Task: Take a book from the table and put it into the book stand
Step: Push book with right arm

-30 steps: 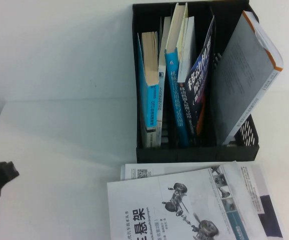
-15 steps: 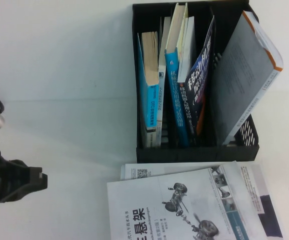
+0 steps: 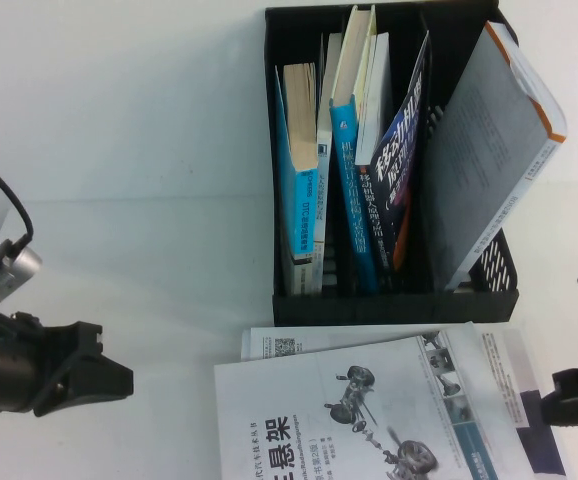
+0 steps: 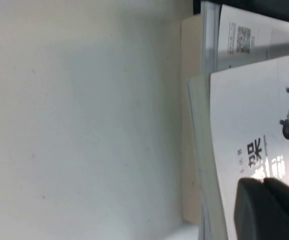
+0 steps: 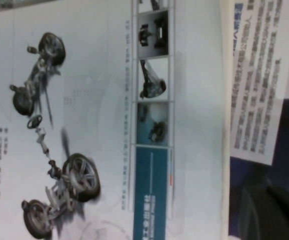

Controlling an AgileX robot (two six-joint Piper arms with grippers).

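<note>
The book, white-covered with grey car-suspension parts and a big black title, lies flat on the table just in front of the book stand. It also shows in the left wrist view and the right wrist view. My left gripper hovers low to the left of the book, shut and empty; in its wrist view it hangs over the cover's edge. My right gripper is at the book's right edge, shut and empty, and also shows in its wrist view.
Another book with a QR code lies under the task book, with dark blue showing at the right. The black stand holds several upright books. A grey-backed book with orange trim leans in its right slot.
Both arms have come into view. The left gripper moved right toward the book's left edge; the right gripper moved in to its right edge. The books have not moved.
</note>
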